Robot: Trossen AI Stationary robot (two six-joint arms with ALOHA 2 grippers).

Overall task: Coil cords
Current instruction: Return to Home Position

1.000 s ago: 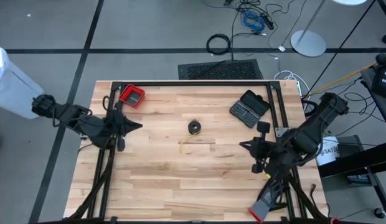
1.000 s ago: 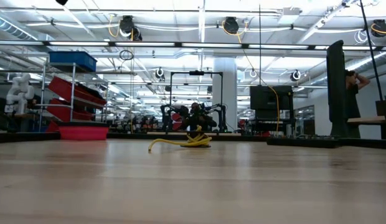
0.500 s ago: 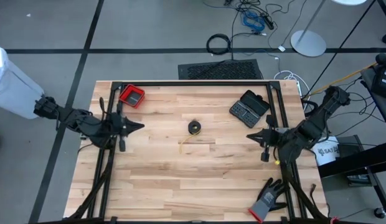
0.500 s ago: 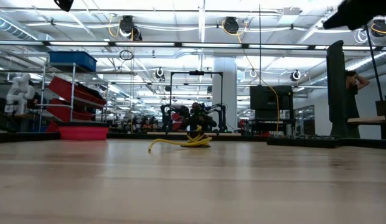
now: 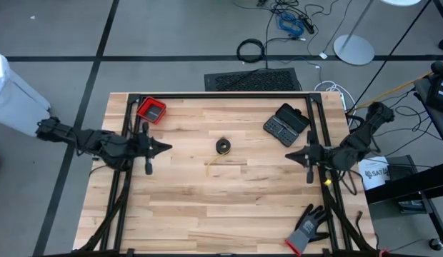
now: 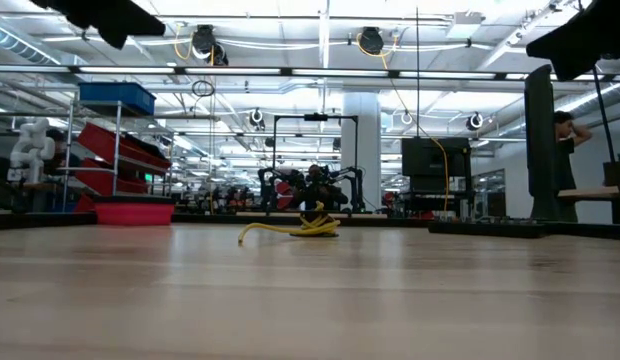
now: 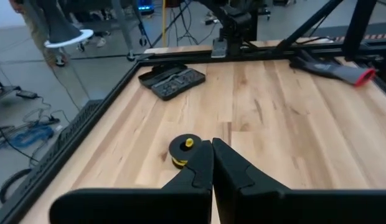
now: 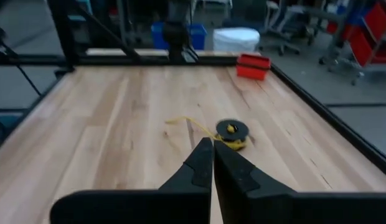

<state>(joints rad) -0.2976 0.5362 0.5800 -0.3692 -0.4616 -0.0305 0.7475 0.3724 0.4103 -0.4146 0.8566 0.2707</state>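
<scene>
The cords lie at the table's middle. The black one (image 5: 222,145) is a small coil with a yellow spot on top, resting flat on the wood. The yellow cord (image 5: 216,163) trails loose from it toward the near side. They also show in the left wrist view (image 7: 182,150), the right wrist view (image 8: 232,131) and the low view (image 6: 290,229). My left gripper (image 5: 166,148) is shut and empty, left of the cords, pointing at them. My right gripper (image 5: 286,154) is shut and empty, right of the cords, pointing at them.
A red tray (image 5: 151,109) stands at the far left. A black case (image 5: 286,124) lies at the far right. A grey-black glove with a red cuff (image 5: 307,228) lies at the near right edge. A black frame (image 5: 221,95) runs along the table's edges.
My right arm has swung from the near right toward the far edge, uncovering the glove, and its gripper now points level at the cords. My left gripper has moved a little toward the table's right. The cords have not moved.
</scene>
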